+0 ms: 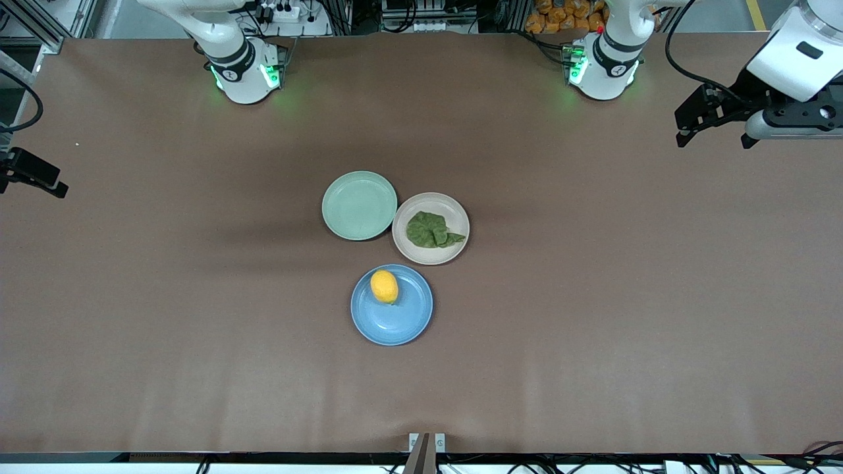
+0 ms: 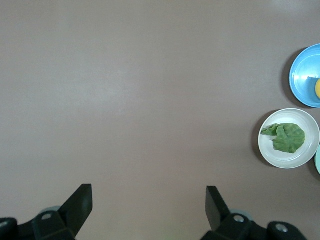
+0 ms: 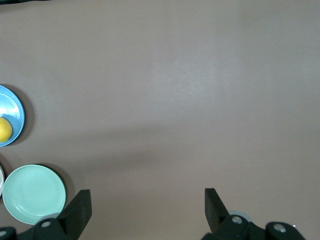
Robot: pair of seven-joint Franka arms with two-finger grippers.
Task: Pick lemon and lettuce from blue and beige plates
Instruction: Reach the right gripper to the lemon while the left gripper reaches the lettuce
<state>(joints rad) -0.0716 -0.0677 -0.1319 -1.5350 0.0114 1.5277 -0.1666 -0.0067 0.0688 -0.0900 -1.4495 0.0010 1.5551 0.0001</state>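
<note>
The lemon (image 1: 384,286) lies on the blue plate (image 1: 395,319) in the middle of the table. The lettuce (image 1: 431,230) lies on the beige plate (image 1: 431,255), farther from the front camera than the blue plate. My left gripper (image 1: 712,135) is open and empty, up over the bare table at the left arm's end. My right gripper (image 1: 39,176) is at the right arm's end, mostly cut off by the view's edge. The left wrist view shows open fingers (image 2: 80,200), the lettuce (image 2: 286,137), the beige plate (image 2: 290,161) and the blue plate (image 2: 302,75). The right wrist view shows open fingers (image 3: 80,205), the lemon (image 3: 4,129) and the blue plate (image 3: 14,107).
An empty mint-green plate (image 1: 359,205) touches the beige plate on the side toward the right arm's end; it also shows in the right wrist view (image 3: 34,194). The brown table (image 1: 593,296) spreads wide around the three plates.
</note>
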